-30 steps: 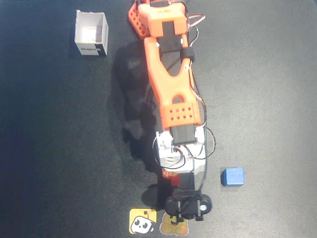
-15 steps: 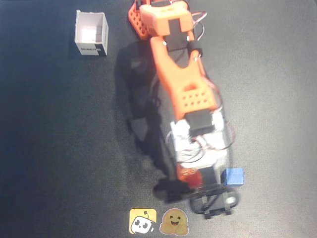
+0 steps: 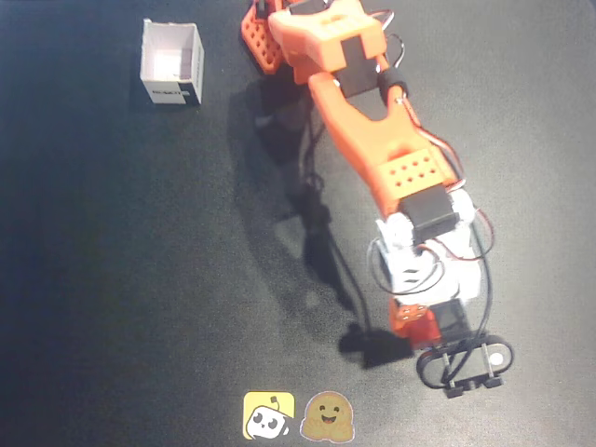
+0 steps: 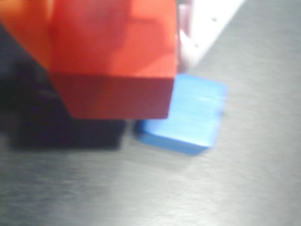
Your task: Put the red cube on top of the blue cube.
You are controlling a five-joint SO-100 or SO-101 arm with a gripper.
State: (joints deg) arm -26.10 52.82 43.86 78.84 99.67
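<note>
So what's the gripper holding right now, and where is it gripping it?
The gripper holds the red cube, clamped by its opposite side faces, above the blue cube on the table.

Arm (image 3: 391,168) swung right in overhead view, now covering the blue cube (image 4: 188,115); red cube (image 4: 113,61) carried along, held above it.

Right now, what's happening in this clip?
An orange robot arm is carrying the red cube in its tool, held above the dark tabletop. In the wrist view the blue cube sits on the table just beyond and partly behind the red one, so the stack is not yet made. From overhead the arm hides the blue cube. A white open box stands apart at the upper left, and two stickers lie at the bottom edge.
</note>
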